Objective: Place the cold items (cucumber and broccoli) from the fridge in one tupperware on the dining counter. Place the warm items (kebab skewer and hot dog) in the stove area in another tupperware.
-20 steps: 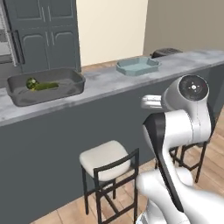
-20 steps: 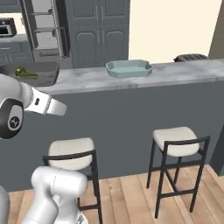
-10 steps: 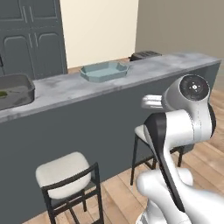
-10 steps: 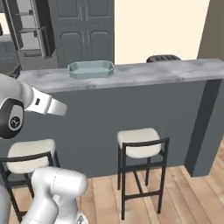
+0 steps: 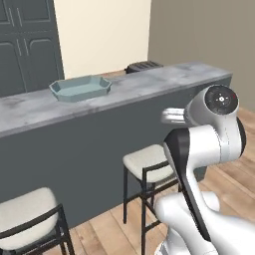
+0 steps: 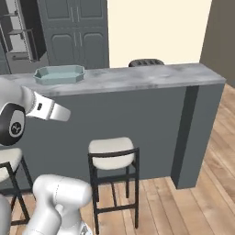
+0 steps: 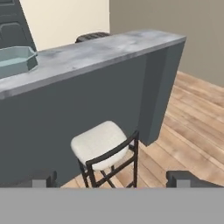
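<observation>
one tupperware (image 5: pixel 80 88), two stools (image 5: pixel 148 164), one counter (image 5: pixel 164 79)

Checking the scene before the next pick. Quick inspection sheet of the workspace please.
Surface: grey stone counter, long, on a dark base.
Job's things: one pale teal tub on the counter toward its left end, looks empty; no food seen.
Clutter: dark round object at the far edge of the counter, too unclear to name.
Tool: tool open, holding nothing, pointed at a stool and the counter's front.
Cables: nothing seen.
Surroundings: cushioned stools with dark frames in front of the counter, wooden floor, dark cabinets behind, cream wall.
</observation>
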{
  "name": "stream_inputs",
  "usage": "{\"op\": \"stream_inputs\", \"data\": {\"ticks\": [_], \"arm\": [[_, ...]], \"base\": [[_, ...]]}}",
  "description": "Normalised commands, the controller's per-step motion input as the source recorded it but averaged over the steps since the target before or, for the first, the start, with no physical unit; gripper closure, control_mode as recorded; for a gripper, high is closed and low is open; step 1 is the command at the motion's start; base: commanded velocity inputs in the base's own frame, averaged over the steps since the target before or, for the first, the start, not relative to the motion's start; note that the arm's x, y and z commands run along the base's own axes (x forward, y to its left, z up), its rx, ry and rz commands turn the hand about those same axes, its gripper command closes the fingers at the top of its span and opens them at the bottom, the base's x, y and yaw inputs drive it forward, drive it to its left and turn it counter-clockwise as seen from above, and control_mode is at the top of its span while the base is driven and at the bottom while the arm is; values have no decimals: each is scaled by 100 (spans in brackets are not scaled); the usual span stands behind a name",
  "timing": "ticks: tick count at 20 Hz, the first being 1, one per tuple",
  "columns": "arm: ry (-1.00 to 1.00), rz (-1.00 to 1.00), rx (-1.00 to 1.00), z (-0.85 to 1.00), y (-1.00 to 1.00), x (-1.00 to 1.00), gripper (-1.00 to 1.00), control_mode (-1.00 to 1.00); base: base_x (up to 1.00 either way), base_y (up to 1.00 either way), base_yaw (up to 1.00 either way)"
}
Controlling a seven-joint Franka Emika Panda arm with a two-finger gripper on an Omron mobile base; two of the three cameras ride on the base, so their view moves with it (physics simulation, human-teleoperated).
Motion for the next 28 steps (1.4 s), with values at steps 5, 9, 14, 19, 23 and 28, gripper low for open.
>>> {"op": "stream_inputs", "data": {"ticks": [5, 9, 14, 19, 23, 28], "arm": [[0, 0, 0, 0, 0, 0, -100, 100], [0, 0, 0, 0, 0, 0, -100, 100], [0, 0, 0, 0, 0, 0, -100, 100], [0, 0, 0, 0, 0, 0, -100, 100], [0, 0, 0, 0, 0, 0, -100, 100], [0, 0, 0, 0, 0, 0, -100, 100]], "base": [[14, -75, 16], [21, -71, 23], [22, -77, 30], [8, -97, 27], [5, -100, 21], [2, -100, 20]]}}
